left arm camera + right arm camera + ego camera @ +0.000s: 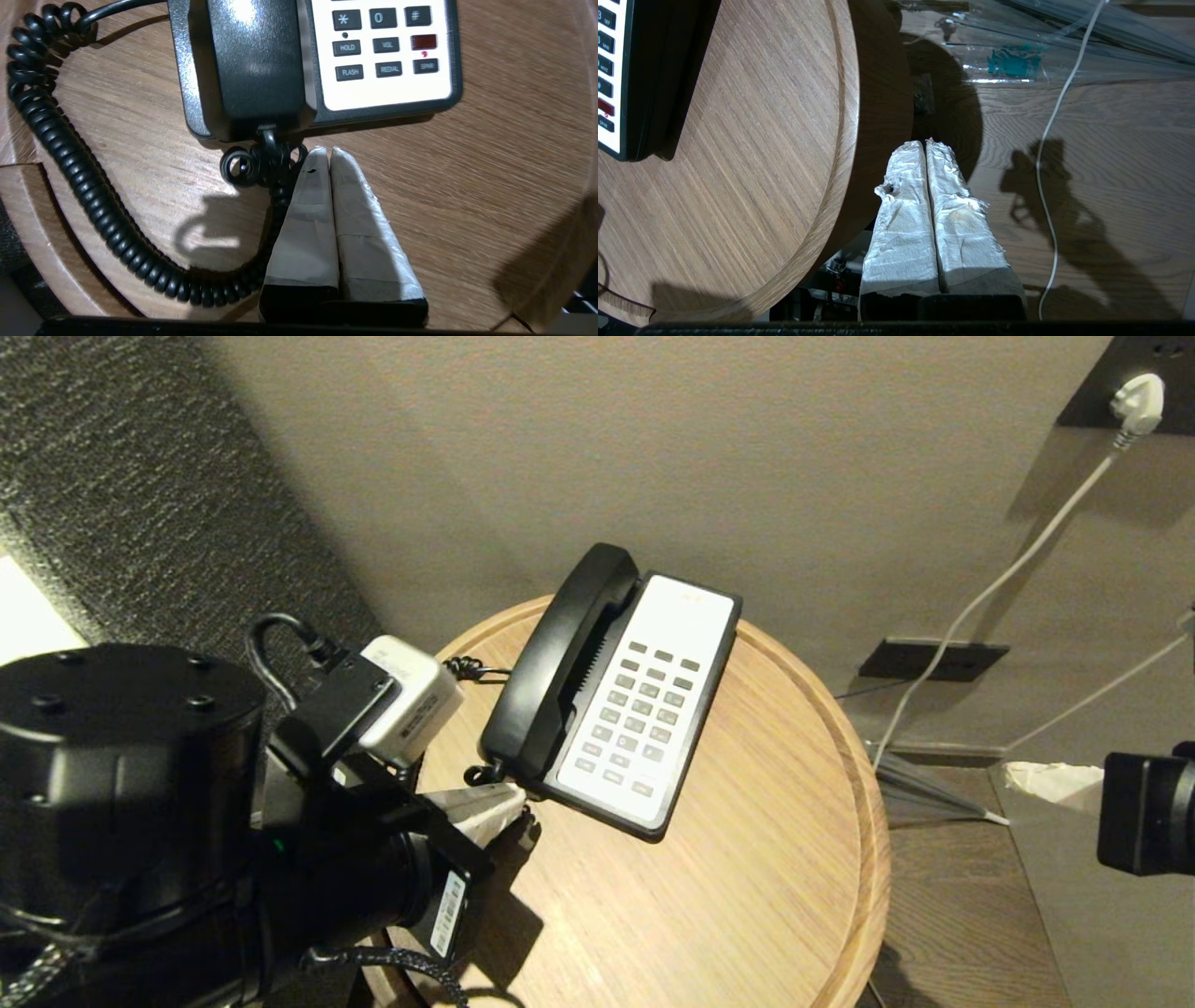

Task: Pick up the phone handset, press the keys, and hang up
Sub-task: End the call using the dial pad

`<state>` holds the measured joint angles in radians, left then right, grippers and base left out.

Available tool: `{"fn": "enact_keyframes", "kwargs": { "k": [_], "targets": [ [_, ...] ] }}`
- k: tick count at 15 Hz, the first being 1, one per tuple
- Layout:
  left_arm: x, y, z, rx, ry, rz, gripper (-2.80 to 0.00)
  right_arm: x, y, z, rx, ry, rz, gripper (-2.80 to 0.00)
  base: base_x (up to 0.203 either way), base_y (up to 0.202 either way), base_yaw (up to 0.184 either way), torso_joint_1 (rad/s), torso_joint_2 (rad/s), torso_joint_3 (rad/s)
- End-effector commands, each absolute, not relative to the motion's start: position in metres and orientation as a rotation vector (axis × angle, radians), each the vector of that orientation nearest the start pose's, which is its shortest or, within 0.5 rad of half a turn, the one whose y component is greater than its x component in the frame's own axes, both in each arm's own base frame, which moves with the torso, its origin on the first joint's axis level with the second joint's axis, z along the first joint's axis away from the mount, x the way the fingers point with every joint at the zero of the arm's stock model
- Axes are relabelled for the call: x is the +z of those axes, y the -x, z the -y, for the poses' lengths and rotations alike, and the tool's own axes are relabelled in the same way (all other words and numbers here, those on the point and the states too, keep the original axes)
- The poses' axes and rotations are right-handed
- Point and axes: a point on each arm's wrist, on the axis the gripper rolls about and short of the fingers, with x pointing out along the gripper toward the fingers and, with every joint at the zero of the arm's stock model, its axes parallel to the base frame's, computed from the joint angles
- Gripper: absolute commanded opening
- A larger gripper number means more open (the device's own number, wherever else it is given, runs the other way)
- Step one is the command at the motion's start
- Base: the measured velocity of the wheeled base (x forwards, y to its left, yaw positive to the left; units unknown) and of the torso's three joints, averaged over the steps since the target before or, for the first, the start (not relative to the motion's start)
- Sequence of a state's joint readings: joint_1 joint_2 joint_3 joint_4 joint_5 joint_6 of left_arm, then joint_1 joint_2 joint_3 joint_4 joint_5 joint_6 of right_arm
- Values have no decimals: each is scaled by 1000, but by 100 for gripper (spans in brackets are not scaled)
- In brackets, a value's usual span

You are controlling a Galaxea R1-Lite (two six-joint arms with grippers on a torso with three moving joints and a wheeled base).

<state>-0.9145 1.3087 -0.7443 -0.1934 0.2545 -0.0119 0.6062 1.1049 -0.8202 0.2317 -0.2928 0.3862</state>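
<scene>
The one phone handset [560, 663] lies seated in the cradle of the single phone base [644, 709], centre of the head view, on a round wooden table [766, 896]. Its coiled cord [93, 196] loops along the table rim. The left gripper [325, 151], fingers pressed together and empty, points at the handset's near end, tips just beside the cord's coil. The right gripper [926, 143], also closed and empty, hangs beyond the table edge above the floor, where one white cable [1045, 154] runs.

Head view looks down on the table [747, 859]; wrist views close, sharing it.
</scene>
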Motion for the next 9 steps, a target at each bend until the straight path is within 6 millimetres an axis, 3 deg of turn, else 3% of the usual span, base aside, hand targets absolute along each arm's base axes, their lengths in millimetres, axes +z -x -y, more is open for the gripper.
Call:
{"fn": "enact_keyframes", "kwargs": {
  "k": [1,5,9],
  "targets": [
    [229,-117,147,-664,-176,-283,-280,240,-122,-77,210,-147,-527,-280,0,0,0,0,0,0],
    [238,-102,131,-683,-139,-227,-280,248,-138,-91,223,-144,-532,-280,0,0,0,0,0,0],
    [252,-90,115,-683,-86,-152,-280,252,-153,-129,322,-102,-562,-280,0,0,0,0,0,0]
  ]
}}
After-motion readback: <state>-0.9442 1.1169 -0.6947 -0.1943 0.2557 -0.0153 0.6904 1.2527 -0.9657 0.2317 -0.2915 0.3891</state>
